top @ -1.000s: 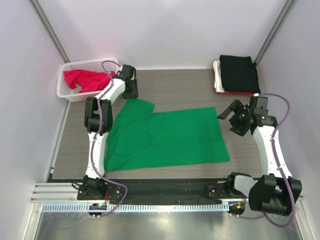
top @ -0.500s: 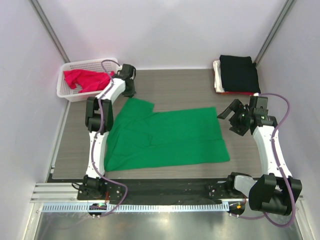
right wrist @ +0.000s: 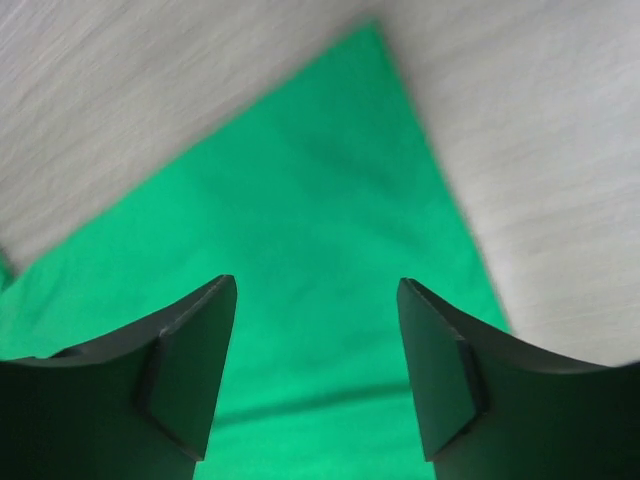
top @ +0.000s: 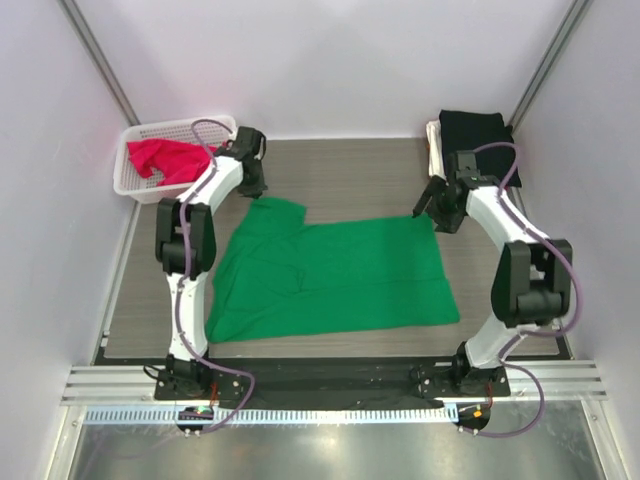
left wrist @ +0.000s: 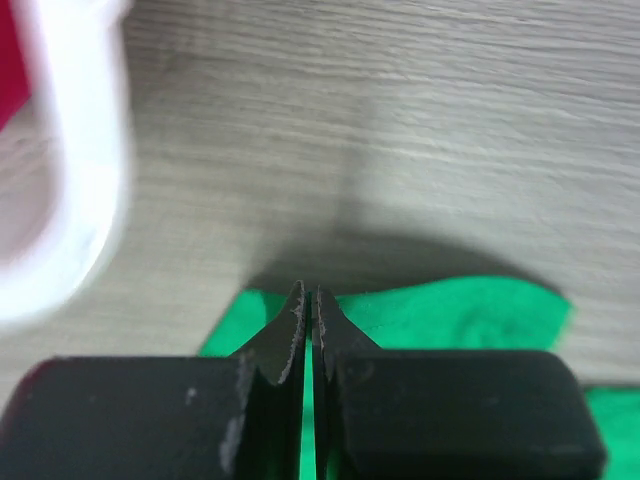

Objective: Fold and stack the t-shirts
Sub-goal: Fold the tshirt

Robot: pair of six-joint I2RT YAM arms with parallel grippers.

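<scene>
A bright green t-shirt (top: 340,275) lies spread flat on the table. My left gripper (top: 255,188) is down at its far left corner. In the left wrist view the fingers (left wrist: 308,292) are pressed together on the shirt's edge (left wrist: 450,310), with green showing in the slit between them. My right gripper (top: 425,205) hovers over the shirt's far right corner. In the right wrist view it (right wrist: 315,285) stands open, with green cloth (right wrist: 300,200) and bare grey table below. A red-pink t-shirt (top: 165,160) lies in the basket. A folded black t-shirt (top: 480,135) tops a stack at the far right, with white cloth (top: 434,150) under it.
The white lattice basket (top: 135,185) stands at the far left corner, close to my left gripper; its rim (left wrist: 80,150) fills the left of the left wrist view. Walls close in the table on three sides. The arm bases sit on the near rail (top: 330,385).
My left gripper has shut at the green shirt's far left corner. My right arm swung in from the right side to above the far right corner, its jaws narrowing a little.
</scene>
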